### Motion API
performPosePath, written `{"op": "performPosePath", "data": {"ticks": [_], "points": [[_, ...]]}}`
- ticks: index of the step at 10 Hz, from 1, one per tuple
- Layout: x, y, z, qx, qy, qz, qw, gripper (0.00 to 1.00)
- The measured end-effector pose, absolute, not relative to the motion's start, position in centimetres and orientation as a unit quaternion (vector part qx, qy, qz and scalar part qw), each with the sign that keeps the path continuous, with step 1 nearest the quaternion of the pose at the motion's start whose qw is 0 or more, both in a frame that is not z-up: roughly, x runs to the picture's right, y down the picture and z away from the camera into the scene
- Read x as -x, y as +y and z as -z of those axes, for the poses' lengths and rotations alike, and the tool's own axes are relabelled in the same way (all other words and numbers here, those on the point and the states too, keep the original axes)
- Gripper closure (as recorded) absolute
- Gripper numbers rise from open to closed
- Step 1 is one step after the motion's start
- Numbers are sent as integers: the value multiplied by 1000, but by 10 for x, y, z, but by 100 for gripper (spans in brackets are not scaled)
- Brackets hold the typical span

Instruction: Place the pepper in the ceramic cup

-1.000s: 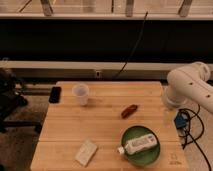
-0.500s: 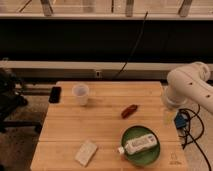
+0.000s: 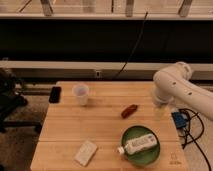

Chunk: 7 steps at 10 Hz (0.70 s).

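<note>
Here the wooden table (image 3: 65, 125) carries everything, and the pepper (image 3: 129, 111) lies flat on it, a little right of the middle, slanted with its higher end toward the far right corner. The ceramic cup (image 3: 80, 94) stands upright near the far edge, on the left half, well apart from the pepper. Just beside the far left corner lies a black phone (image 3: 55, 94). Near the front edge sit a pale flat block (image 3: 86, 152) on the left and a green plate (image 3: 142, 158) on the right, with a white bottle (image 3: 138, 144) lying on its side across the plate, cap toward the left. The white arm (image 3: 175, 87) bulks over the right edge, and the gripper (image 3: 160, 111) hangs below it at that edge, to the right of the pepper and clear of it, fingers spread and holding nothing.
</note>
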<state>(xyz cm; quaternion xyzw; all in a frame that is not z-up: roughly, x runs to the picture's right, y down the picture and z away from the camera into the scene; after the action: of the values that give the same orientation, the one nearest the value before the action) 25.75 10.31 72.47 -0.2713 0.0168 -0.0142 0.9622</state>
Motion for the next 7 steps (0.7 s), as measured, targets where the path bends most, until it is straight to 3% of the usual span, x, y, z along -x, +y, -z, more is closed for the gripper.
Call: {"op": "performPosePath", "data": {"ticks": [7], "points": [[-235, 103, -764, 265, 2, 48, 963, 20]]}}
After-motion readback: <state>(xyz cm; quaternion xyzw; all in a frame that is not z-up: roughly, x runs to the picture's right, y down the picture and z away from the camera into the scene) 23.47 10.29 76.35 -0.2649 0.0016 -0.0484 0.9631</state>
